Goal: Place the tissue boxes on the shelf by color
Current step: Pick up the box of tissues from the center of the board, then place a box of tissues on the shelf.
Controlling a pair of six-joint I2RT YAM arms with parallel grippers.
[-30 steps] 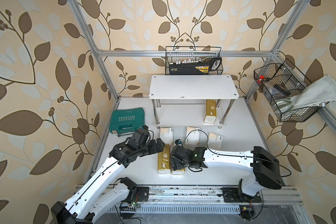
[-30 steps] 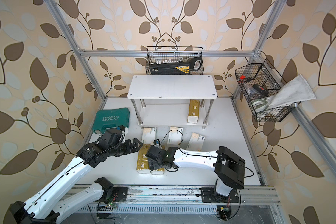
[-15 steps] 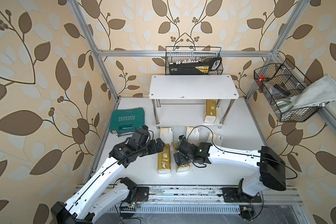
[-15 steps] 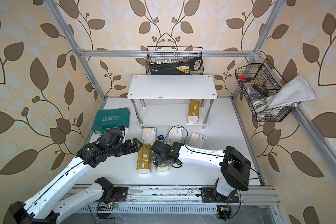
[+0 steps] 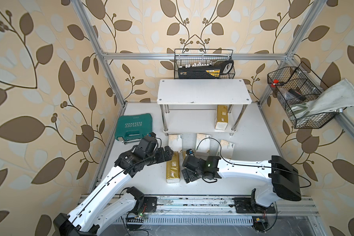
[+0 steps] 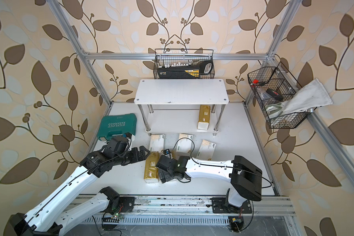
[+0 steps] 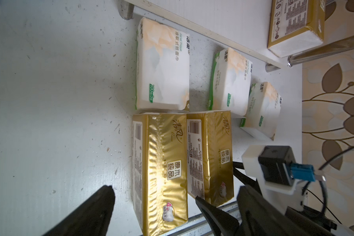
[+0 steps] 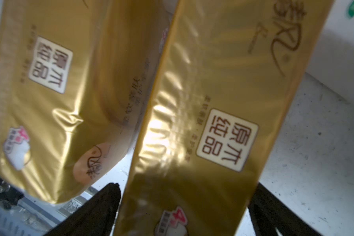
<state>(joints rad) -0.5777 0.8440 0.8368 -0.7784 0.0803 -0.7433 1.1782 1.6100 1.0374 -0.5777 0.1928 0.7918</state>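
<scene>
The white two-tier shelf (image 5: 202,91) (image 6: 180,91) stands at the back, with one gold tissue box (image 5: 221,117) on its lower board. Three white tissue boxes (image 7: 163,65) (image 7: 230,81) (image 7: 262,110) lie in a row in front of it. Two gold ones (image 7: 159,173) (image 7: 211,155) lie side by side nearer the front. My left gripper (image 5: 169,152) (image 7: 153,196) hovers open over the far end of the left gold box (image 5: 173,169). My right gripper (image 5: 187,176) (image 8: 184,204) is open, straddling the other gold box (image 8: 213,102), which it largely hides in both top views.
A green tool case (image 5: 133,127) lies at the left by the wall. Black wire baskets hang on the back wall (image 5: 203,66) and on the right wall (image 5: 300,102), the latter with a cloth. The right arm's cable (image 5: 204,141) loops over the white boxes. A metal rail (image 5: 192,204) runs along the front.
My right gripper's jaws have widened around the second gold box, and the arm has shifted over it so that it now covers the box. The left arm has not moved.
</scene>
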